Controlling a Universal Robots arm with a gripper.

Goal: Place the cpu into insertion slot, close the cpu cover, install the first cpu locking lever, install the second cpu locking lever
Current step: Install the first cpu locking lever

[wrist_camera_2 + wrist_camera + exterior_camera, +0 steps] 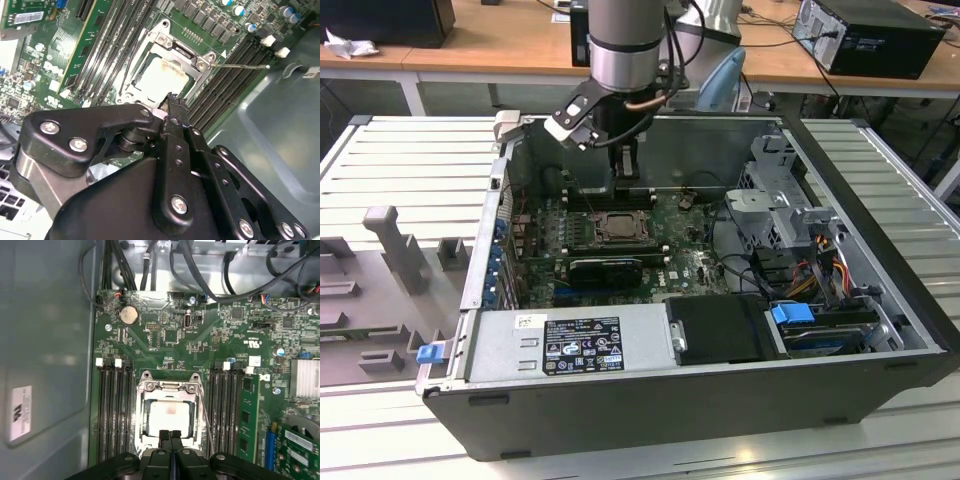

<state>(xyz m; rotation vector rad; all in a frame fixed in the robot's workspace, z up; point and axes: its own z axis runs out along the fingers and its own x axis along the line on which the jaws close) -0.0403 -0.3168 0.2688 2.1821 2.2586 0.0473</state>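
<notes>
The cpu (169, 419) (161, 76), a pale square chip, lies in the insertion slot (617, 228) on the green motherboard. The silvery cpu cover (168, 388) (176, 46) lies flat around the chip like a frame. One thin wire lever (205, 415) runs along the socket's side, and in the second wrist view another sticks out over the black memory slots. My gripper (170, 436) (172, 100) (628, 168) hovers just above the socket's edge, its black fingers shut together with nothing between them.
The motherboard sits deep in an open computer case (880, 250) with steep metal walls. Long memory slots (112, 410) flank the socket on both sides. Cables (800, 270), a drive cage and a power supply (570, 340) fill the near and exterior view's right parts.
</notes>
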